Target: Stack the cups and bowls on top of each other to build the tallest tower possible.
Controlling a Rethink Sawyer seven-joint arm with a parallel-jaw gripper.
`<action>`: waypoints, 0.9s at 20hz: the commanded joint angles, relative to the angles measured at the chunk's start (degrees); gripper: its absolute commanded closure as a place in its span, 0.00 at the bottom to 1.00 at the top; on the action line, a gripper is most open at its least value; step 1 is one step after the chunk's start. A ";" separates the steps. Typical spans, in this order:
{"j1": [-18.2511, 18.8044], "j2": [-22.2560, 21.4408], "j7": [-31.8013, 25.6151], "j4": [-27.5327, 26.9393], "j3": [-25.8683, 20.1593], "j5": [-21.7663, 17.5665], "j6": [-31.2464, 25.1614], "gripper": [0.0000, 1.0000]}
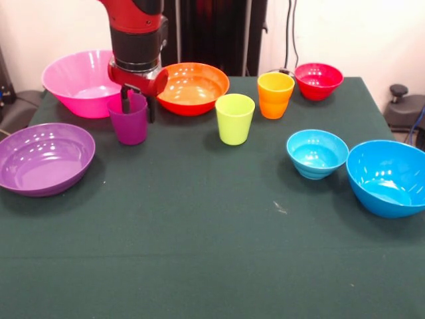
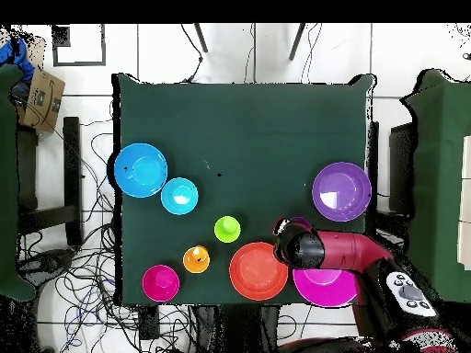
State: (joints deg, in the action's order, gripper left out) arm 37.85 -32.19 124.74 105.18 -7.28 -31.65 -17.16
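My gripper (image 1: 138,105) is low over the purple cup (image 1: 129,123), which stands upright on the table. One finger (image 1: 125,100) is inside the cup and the other is just outside its wall, with a wide gap, so the gripper is open. From above, the arm covers most of this cup (image 2: 298,222). The lime green cup (image 1: 235,118) and orange cup (image 1: 275,94) stand apart to the right. The pink bowl (image 1: 76,80) and orange bowl (image 1: 192,86) sit right behind the gripper. No lime green bowl shows.
The shallow purple bowl (image 1: 43,156) lies at the left edge. The small light blue bowl (image 1: 317,153) and big blue bowl (image 1: 388,176) sit at the right. The small red bowl (image 1: 319,80) is at the back right. Everything stands singly on the green cloth (image 1: 199,232).
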 commanded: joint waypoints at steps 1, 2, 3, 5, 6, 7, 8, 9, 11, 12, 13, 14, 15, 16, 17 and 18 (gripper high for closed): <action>-2.40 1.83 0.43 -1.23 -1.51 -4.33 6.02 0.00; -2.49 1.92 0.79 -1.22 -1.36 -4.27 6.69 0.00; -2.46 1.94 0.88 -1.18 -1.38 -4.15 7.01 0.00; -2.57 1.93 0.89 -1.06 -1.28 -3.75 7.09 1.00; -2.63 1.90 0.99 -1.02 -1.25 -3.64 7.15 1.00; -2.69 1.87 1.09 -0.97 -1.22 -3.54 7.22 1.00; -2.59 1.78 0.96 -0.84 -1.48 -3.33 7.15 1.00; -2.52 1.75 0.89 -0.77 -1.56 -3.21 7.17 1.00; -2.70 1.56 0.84 -0.74 -1.55 -2.89 6.86 1.00; -2.75 1.49 0.91 -0.65 -1.56 -2.76 6.93 1.00; -2.66 1.50 0.86 -0.62 -1.58 -2.72 6.95 1.00; -2.62 1.48 0.81 -0.57 -1.68 -2.65 6.93 1.00; -2.65 1.41 0.80 -0.54 -1.79 -2.53 6.80 1.00; -2.72 1.35 0.76 -0.53 -1.85 -2.44 6.54 1.00; -2.78 1.31 0.80 -0.51 -1.83 -2.36 6.45 1.00; -2.74 1.28 0.75 -0.48 -1.95 -2.32 6.37 1.00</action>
State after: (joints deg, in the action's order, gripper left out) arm 37.75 -31.51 124.74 105.17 -6.73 -31.65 -12.82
